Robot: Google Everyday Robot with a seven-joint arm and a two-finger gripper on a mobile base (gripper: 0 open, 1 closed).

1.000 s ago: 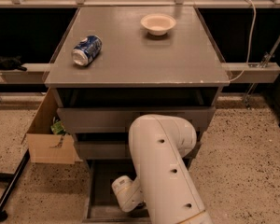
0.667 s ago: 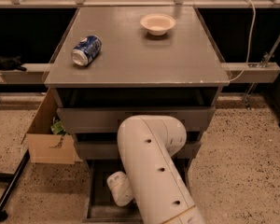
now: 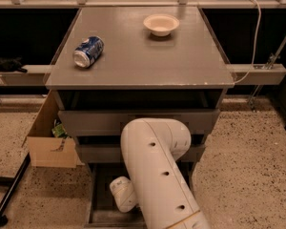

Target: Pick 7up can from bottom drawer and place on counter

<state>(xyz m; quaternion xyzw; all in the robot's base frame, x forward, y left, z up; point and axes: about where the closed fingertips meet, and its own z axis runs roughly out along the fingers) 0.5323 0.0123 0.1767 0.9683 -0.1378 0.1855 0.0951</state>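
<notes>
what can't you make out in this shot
- 7up can: not visible in the camera view. The white arm covers most of the bottom drawer.
- Gripper: somewhere low at the drawer, hidden behind the arm and near the picture's lower edge.
- Drawer front: cut off by the lower edge.
- Cardboard box contents: mostly hidden by its own wall.

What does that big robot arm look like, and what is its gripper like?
The arm is a thick, smooth, cream-white tube with rounded joints, a row of small dark round holes and a thin yellowish band at its lower end. The gripper, down in the bottom drawer, shows only a rounded white casing.
</notes>
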